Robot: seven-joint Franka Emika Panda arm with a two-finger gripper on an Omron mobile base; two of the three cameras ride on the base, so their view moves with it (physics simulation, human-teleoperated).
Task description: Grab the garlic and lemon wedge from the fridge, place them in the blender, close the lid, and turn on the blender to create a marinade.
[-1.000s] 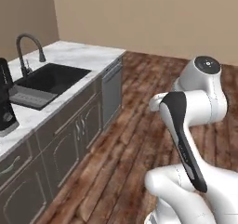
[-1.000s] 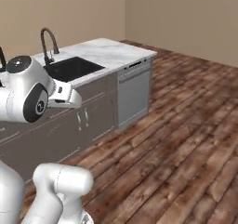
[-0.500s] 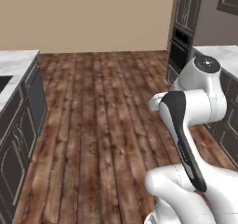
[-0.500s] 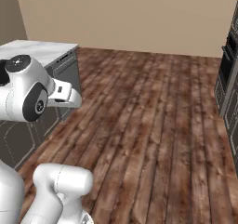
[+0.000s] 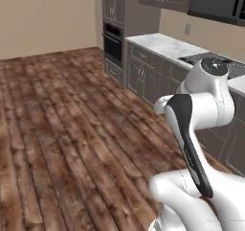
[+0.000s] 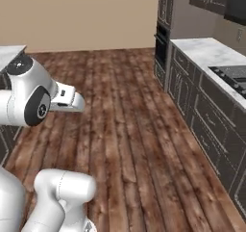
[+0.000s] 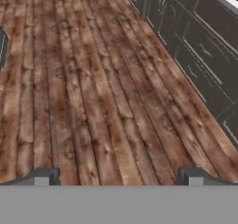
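My gripper (image 7: 118, 176) points down over bare wooden floor (image 7: 93, 79), its two dark fingertips (image 7: 44, 174) standing wide apart and open with nothing between them. My white arm (image 5: 191, 105) is folded close to the base, with its hand held out over the floor (image 6: 65, 97). The garlic, the lemon wedge, the fridge, the blender and the lid are out of view.
Dark lower cabinets under a marble counter (image 5: 162, 43) run along the right, with a black cooktop (image 6: 230, 77) set into it. A tall cabinet holds a wall oven (image 5: 113, 43). Another counter's corner (image 6: 9, 53) shows at the left. Wide wooden floor lies ahead.
The whole picture has swung as the base turned: the sink counter has mostly left view, and the oven and cooktop side has come in. The arm keeps its pose, gripper still open.
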